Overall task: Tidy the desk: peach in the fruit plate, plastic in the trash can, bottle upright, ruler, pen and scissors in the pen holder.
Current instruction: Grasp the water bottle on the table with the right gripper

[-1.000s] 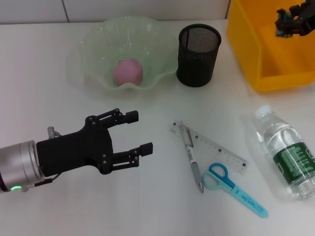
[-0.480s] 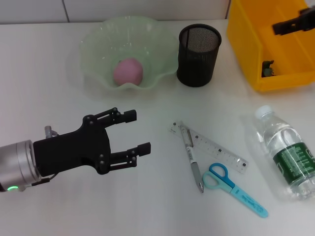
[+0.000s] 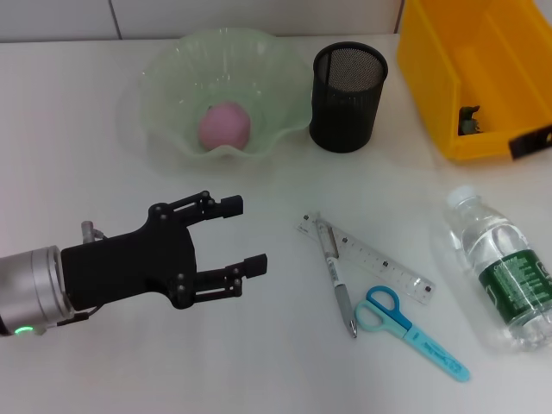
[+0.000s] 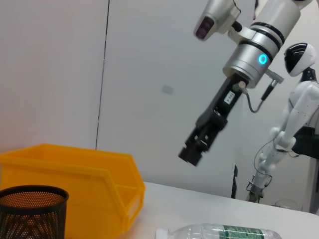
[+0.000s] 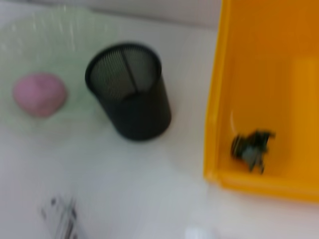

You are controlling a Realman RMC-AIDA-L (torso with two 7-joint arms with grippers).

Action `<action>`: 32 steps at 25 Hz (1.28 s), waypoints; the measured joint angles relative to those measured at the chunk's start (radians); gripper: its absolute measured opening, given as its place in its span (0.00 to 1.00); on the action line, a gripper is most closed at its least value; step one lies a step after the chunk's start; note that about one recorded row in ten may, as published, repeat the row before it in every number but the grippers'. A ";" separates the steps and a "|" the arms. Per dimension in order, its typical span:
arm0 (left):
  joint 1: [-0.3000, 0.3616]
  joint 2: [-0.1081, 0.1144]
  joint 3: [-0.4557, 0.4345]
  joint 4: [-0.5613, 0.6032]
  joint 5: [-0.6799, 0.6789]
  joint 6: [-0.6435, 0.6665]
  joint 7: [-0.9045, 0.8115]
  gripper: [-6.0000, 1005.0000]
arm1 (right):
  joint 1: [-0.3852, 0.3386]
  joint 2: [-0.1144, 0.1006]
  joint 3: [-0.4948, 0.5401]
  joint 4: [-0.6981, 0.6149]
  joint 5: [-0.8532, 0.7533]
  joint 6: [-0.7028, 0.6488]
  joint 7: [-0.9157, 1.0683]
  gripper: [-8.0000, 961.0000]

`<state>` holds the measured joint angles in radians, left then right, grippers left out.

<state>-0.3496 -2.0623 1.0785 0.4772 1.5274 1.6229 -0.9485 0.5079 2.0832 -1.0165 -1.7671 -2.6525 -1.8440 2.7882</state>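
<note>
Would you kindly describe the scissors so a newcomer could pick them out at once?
Start at the black mesh pen holder and come toward the robot to the cluster of ruler, pen and scissors. The scissors lie nearest the robot, the only light-blue item, with two loop handles.

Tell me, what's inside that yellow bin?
One small dark crumpled piece lies on the floor of the bin, near its front wall. The head view cuts off the bin's far right part, so anything there cannot be seen.

Bare desk (image 3: 259, 345) lies ahead of my left gripper (image 3: 237, 235); pen (image 3: 336, 278), ruler (image 3: 379, 263) and scissors (image 3: 405, 323) crowd mid-desk.
</note>
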 joint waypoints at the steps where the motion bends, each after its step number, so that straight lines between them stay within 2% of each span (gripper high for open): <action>1: 0.000 0.000 0.000 0.000 0.000 0.000 0.000 0.79 | -0.015 0.002 -0.026 -0.002 -0.002 -0.004 0.013 0.88; 3: -0.004 0.001 0.000 0.002 0.004 0.000 0.000 0.79 | -0.060 0.003 -0.122 -0.013 -0.022 -0.005 0.069 0.88; 13: 0.004 0.001 0.000 0.015 0.005 0.006 0.001 0.79 | -0.144 0.007 -0.313 -0.012 -0.050 0.015 0.159 0.88; 22: 0.004 0.000 0.000 0.015 0.005 0.010 0.002 0.78 | -0.186 0.009 -0.345 0.060 -0.064 0.058 0.166 0.87; 32: -0.001 0.001 0.000 0.016 0.005 0.011 0.003 0.78 | -0.191 0.003 -0.381 0.167 -0.066 0.146 0.160 0.85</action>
<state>-0.3507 -2.0616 1.0784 0.4930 1.5324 1.6342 -0.9452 0.3169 2.0867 -1.3973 -1.6006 -2.7184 -1.6980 2.9480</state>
